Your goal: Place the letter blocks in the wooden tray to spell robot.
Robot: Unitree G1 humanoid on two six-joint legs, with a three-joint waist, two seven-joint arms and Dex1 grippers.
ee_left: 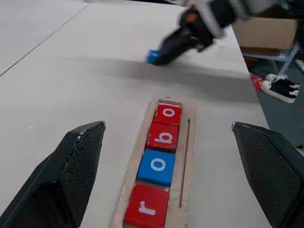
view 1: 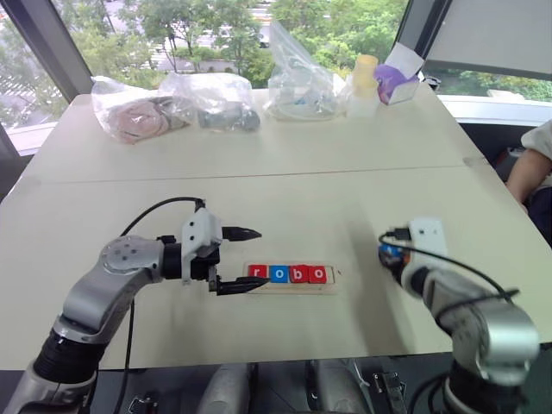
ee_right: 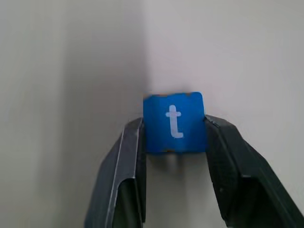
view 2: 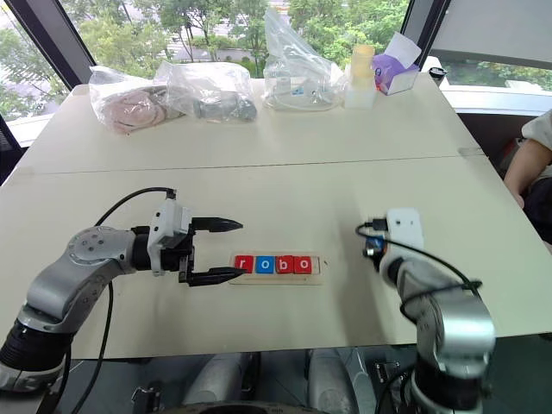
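Observation:
The wooden tray (view 1: 335, 285) lies on the table in front of me. Four letter blocks sit in it in a row: red r (view 1: 257, 272), blue o (view 1: 278, 274), red b (view 1: 297, 274) and red o (view 1: 317, 274). The slot at the tray's right end is bare. My left gripper (view 1: 261, 258) is open at the tray's left end, one finger on either side of that end. My right gripper (ee_right: 173, 124) is shut on the blue t block (ee_right: 174, 114), to the right of the tray and above the table (view 1: 259, 172). The same block (ee_left: 152, 57) also shows in the left wrist view.
Several clear plastic bags (view 1: 216, 99) with items, a pale bottle (view 1: 364, 84) and a purple-and-white box (view 1: 398, 76) stand along the table's far edge. A person's arm (view 1: 530, 168) rests at the right edge. A seam (view 1: 259, 172) crosses the table.

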